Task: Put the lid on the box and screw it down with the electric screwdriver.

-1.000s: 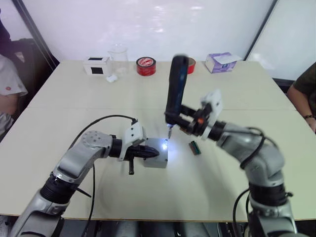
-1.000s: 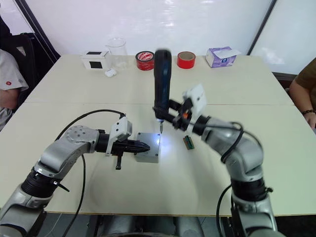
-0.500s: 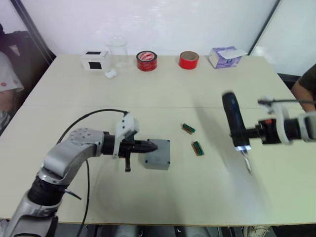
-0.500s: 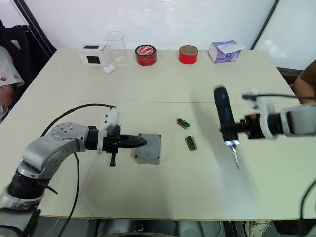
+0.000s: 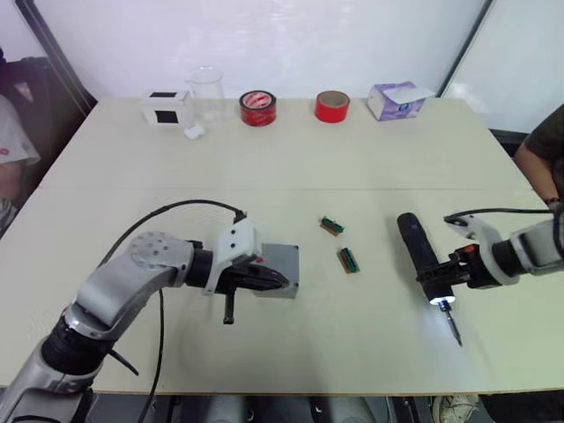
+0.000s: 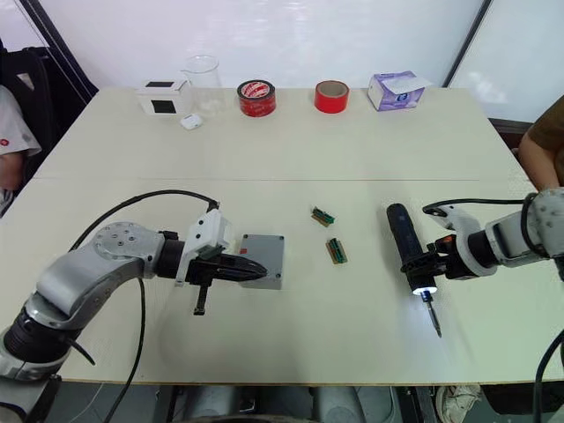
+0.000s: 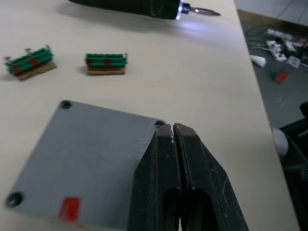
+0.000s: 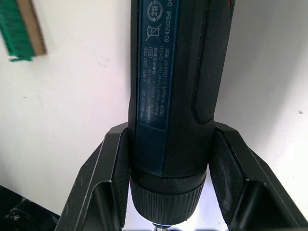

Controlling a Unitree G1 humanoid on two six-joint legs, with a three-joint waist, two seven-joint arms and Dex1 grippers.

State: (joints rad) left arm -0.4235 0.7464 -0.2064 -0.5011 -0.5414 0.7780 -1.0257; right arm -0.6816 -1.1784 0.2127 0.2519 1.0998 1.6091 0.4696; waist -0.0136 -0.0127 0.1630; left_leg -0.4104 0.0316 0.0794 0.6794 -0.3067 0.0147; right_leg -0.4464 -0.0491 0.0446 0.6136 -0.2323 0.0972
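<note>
- Grey lid [image 7: 91, 154] sits on the box [image 5: 275, 271] mid-table; the left gripper [image 7: 172, 132], fingers pressed together and holding nothing, hovers over its edge.
- Right gripper [image 8: 168, 144] clamps the electric screwdriver [image 6: 408, 254], lying low over the table, tip lit.

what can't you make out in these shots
- Screws in the lid: left wrist view shows dark corner holes, too small to tell if filled; the left fingers cover one edge.
- Box inside: hidden by the lid.
- Screwdriver: bit cut off by the right wrist view's edge.
- Person: cut off by the picture's edge.
</note>
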